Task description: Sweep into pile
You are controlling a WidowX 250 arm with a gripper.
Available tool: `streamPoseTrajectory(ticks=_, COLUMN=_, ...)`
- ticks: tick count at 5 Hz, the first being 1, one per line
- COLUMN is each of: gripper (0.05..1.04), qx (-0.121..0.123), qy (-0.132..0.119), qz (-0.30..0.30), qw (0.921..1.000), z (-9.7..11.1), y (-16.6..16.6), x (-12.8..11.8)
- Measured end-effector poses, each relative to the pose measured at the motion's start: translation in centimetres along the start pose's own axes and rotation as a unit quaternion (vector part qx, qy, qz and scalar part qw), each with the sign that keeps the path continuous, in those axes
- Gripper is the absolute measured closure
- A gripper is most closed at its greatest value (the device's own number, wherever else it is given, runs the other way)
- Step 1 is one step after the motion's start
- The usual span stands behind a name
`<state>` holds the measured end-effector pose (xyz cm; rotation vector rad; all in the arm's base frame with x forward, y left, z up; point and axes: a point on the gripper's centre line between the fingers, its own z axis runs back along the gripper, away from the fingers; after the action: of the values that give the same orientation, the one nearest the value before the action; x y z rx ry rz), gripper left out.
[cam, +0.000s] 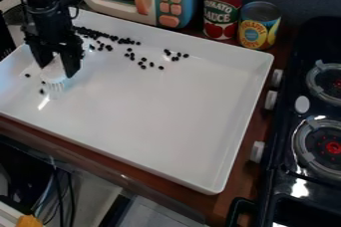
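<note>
My gripper [57,70] is clamped on the white brush [53,76], bristles down in the tray [146,116], view's left. Judged: light, stiff body, flexible bristles; grip high on body. Dark beans [114,38], mostly toward the far wall: small, likely to roll. Brush top hidden between jaws; densest beans indistinct.

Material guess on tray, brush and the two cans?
Tray: likely hard white plastic, glossy; bright glint, rounded corner. Enamelled metal possible.
Brush: probably matte white plastic, thin pale bristles, likely synthetic.
Cans: likely metal, printed labels; greyish tops, ringed rims.
</note>
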<state>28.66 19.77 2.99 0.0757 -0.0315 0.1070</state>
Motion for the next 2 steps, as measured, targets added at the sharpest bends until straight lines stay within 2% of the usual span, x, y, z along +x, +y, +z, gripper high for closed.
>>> streamPoseTrajectory(ticks=1, gripper=0.346, qx=-0.019, qy=-0.019, qz=-0.013, qw=0.9995, z=2.4, y=-2.9, x=0.5)
streamPoseTrajectory(ticks=2, gripper=0.346, qx=-0.037, qy=-0.049, qz=-0.057, qw=0.9965, z=5.2, y=-7.7, x=1.0)
